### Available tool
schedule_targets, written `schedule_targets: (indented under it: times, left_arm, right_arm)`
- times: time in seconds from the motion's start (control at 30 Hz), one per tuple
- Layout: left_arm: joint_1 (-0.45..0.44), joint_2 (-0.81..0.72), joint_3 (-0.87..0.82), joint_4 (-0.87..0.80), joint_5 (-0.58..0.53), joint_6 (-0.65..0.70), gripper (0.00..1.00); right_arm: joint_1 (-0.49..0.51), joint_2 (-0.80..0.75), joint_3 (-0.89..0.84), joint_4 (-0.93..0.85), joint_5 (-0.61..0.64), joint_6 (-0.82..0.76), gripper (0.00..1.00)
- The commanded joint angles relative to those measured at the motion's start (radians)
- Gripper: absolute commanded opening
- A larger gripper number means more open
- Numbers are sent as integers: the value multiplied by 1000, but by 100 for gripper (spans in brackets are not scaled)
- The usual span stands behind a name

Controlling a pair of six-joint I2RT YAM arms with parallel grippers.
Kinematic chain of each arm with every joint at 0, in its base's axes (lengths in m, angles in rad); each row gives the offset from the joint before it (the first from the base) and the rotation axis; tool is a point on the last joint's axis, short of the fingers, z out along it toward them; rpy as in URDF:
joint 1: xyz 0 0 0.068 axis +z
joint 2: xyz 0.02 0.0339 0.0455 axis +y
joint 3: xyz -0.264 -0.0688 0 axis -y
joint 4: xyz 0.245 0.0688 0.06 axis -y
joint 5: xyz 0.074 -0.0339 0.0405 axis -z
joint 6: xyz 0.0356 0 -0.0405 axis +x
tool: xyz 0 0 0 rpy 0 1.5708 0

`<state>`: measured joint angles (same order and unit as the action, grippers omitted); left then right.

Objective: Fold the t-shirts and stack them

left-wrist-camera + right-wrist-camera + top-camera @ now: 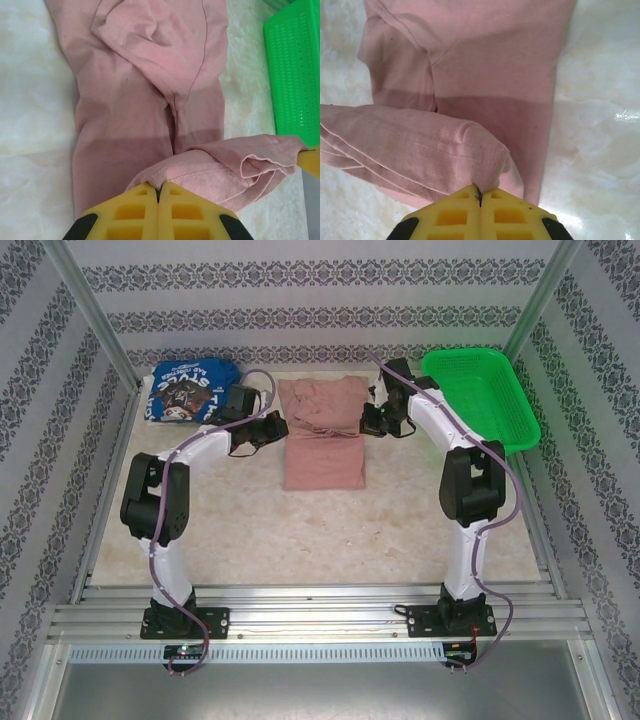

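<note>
The pink t-shirt (322,435) lies lengthwise at the far middle of the table (300,530); it is soft, light and limp, so it sags unless taken at two matching points on a stitched edge. The left gripper (158,192) and right gripper (480,192) each pinch tight on such a raised fold, probably the hem. The blue t-shirt (190,390) sits far left.

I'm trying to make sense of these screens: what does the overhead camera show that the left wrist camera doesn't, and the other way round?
Overhead, not wrist: the blue t-shirt in the far left corner, plus the left arm and right arm whole. Wrist, not overhead: a close look at the left hand, its yellow fingers pinched shut on a lifted fold of the pink t-shirt. Both: that pink t-shirt, the green basket and the pale table.
</note>
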<state>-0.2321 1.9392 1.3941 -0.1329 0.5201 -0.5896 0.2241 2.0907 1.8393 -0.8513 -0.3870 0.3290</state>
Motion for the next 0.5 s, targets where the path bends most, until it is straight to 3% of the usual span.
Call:
schedule_targets:
  times: [0.0, 0.23, 0.3, 0.33, 0.37, 0.43, 0.47]
  left_arm:
    - [26, 47, 59, 26, 20, 20, 4]
    - [34, 153, 147, 18, 24, 16, 9]
    - [38, 203, 192, 11, 41, 5, 13]
    - [38, 228, 215, 15, 51, -3, 21]
    - [38, 249, 232, 22, 58, -11, 35]
    - [43, 291, 285, 28, 58, -26, 48]
    - [46, 298, 299, 43, 56, -38, 55]
  right_arm:
    - [-14, 51, 64, -28, -4, -24, 0]
    - [-29, 163, 180, -50, -20, -17, 0]
    - [-32, 212, 230, -64, -36, -18, 7]
    - [-36, 235, 253, -70, -42, -17, 8]
    - [-38, 253, 268, -66, -47, -10, 10]
    - [-53, 284, 289, -38, -71, 26, 27]
    - [-64, 290, 295, -21, -91, 50, 31]
